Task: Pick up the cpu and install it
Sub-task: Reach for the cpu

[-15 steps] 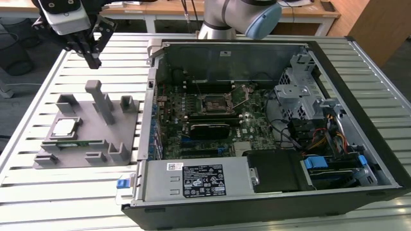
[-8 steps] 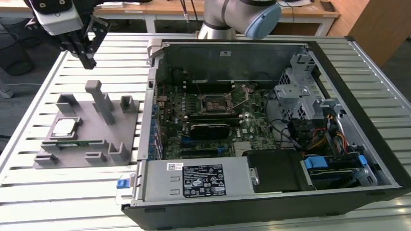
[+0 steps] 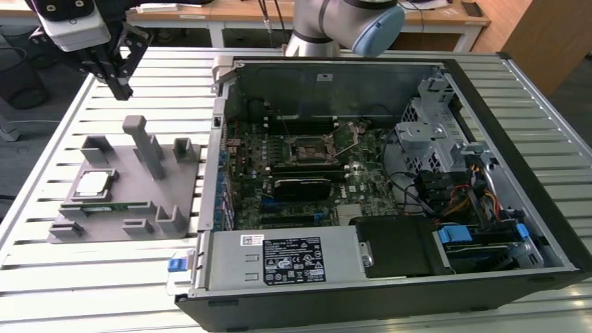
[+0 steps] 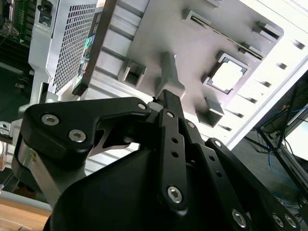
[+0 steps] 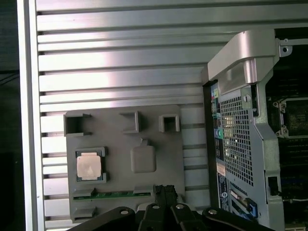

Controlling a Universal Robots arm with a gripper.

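The cpu (image 3: 93,184) is a small square chip with a silvery top, lying flat in a recess of the grey holder plate (image 3: 120,232) at the exterior view's left. Both wrist views also catch the cpu (image 5: 89,167) (image 4: 226,76). My gripper (image 3: 120,89) hangs well above the slatted table beyond the holder's far end, apart from the chip. Its black fingers are shut with nothing between them, as the gripper (image 5: 166,188) (image 4: 169,96) looks in both wrist views. The motherboard socket (image 3: 310,148) sits inside the open computer case (image 3: 389,277), its metal frame raised.
A green memory stick (image 3: 107,206) (image 5: 113,194) lies in a slot of the holder next to the chip. A tall grey post rises from the holder. The case wall (image 5: 240,139) stands close beside the holder. The slatted metal table (image 3: 55,270) surrounds both.
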